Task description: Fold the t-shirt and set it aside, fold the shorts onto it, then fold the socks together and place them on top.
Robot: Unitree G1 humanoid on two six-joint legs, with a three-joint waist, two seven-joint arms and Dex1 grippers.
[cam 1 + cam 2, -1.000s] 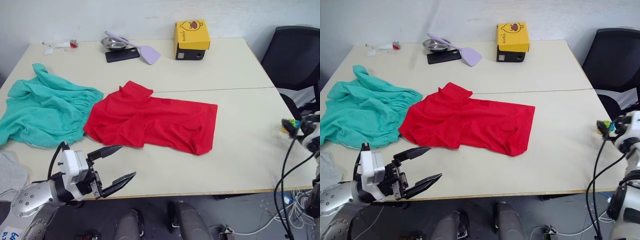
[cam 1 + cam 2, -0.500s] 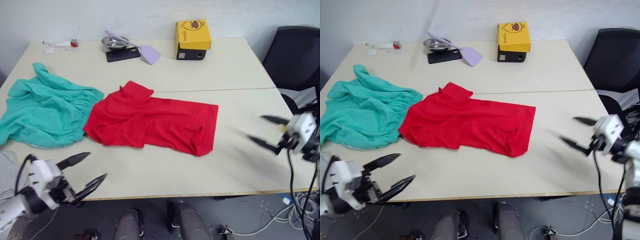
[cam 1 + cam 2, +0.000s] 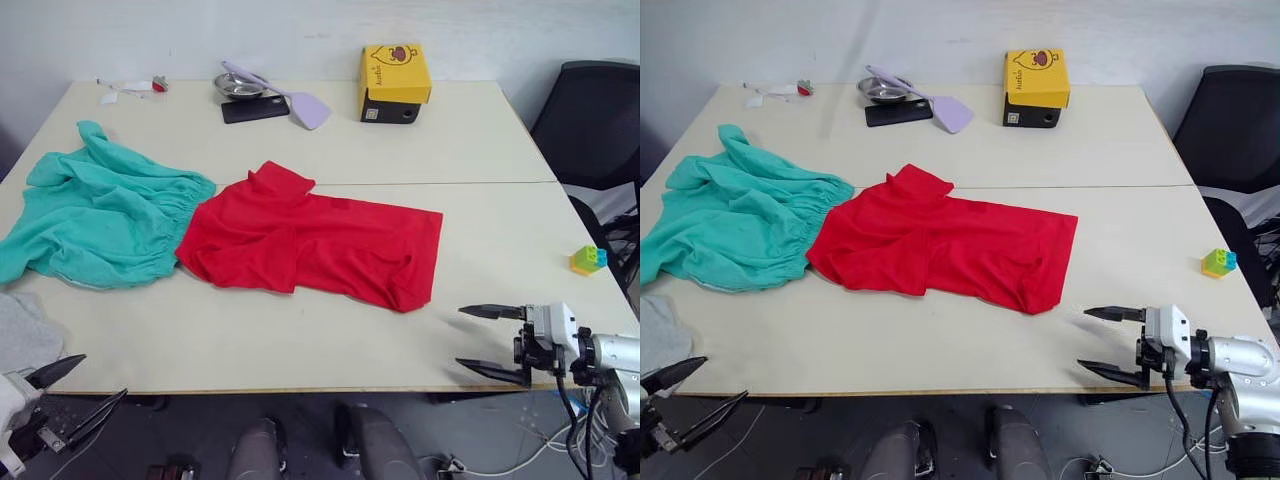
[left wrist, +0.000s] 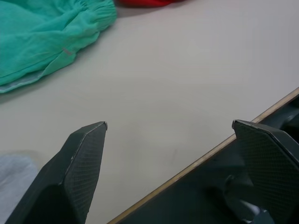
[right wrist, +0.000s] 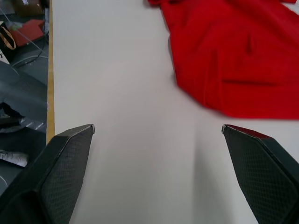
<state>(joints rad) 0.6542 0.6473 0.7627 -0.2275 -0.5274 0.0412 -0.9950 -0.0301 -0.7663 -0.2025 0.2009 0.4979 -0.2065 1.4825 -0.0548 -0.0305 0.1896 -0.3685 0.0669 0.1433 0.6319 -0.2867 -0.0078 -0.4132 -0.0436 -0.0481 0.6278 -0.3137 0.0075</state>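
Observation:
The red t-shirt (image 3: 310, 240) lies partly folded and rumpled at the middle of the table. Touching its left end, the teal-green shorts (image 3: 100, 220) lie crumpled. A light grey sock (image 3: 22, 335) rests at the table's front left corner. My left gripper (image 3: 85, 386) hangs open just above the front left edge, apart from the clothes. My right gripper (image 3: 478, 340) stands open over the front right edge, its tips pointing left toward the shirt's hem (image 5: 233, 56), a short way off it. Both are empty.
Along the far edge sit a yellow box on a black box (image 3: 394, 82), a black phone (image 3: 255, 108), a metal bowl with a lilac spatula (image 3: 240, 85) and small scraps (image 3: 130, 90). A small toy block (image 3: 586, 259) lies near the right edge. A black chair (image 3: 600, 120) stands right.
My left gripper has dropped and pulled back to the left, just above the table's front edge. My right gripper has come in from the right to the front right edge. The clothes have not moved.

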